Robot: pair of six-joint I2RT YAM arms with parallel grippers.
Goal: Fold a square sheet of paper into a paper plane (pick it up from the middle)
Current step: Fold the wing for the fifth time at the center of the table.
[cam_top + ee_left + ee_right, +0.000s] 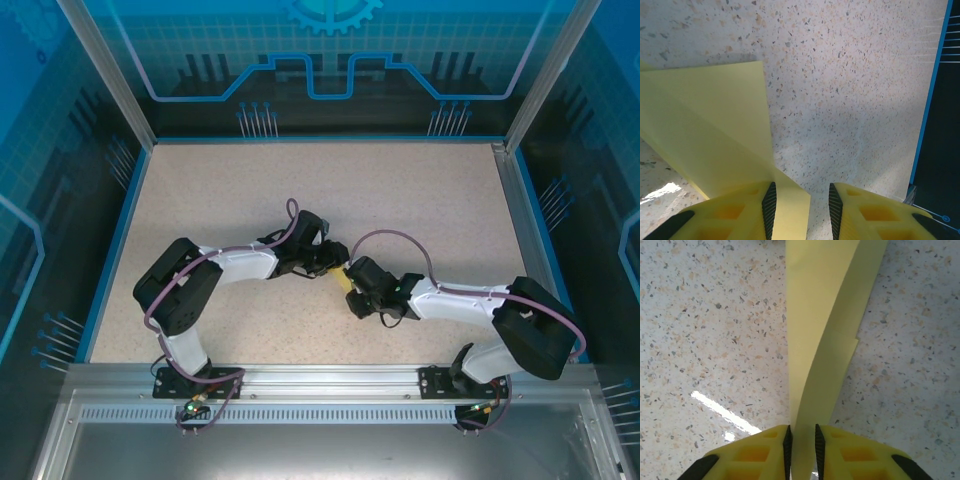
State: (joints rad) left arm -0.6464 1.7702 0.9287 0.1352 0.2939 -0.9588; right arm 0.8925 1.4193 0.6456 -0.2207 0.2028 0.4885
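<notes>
Pale-yellow sheet of paper (815, 340), folded into long overlapping layers, sits between the two arms near the middle of the speckled surface (400, 200). The right gripper (801, 432) is closing on one end of it. The left gripper (802, 192) is released, jaws apart: paper lies against one pad, with a clear gap to the other.

Sheet of paper (815, 340): plain pale yellow, unprinted.
Table (400, 200): off-white, speckled with grey, black and orange flecks.
Border (118, 250) around the table: blue.
Walls (330, 60) beyond the table: dark blue with a cyan circuit-line pattern.
Left gripper (802, 210) and right gripper (801, 445): yellow fingers, black ribbed pads (769, 207).
Arms (240, 265) over the table: black and white, with purple cables (385, 234).
</notes>
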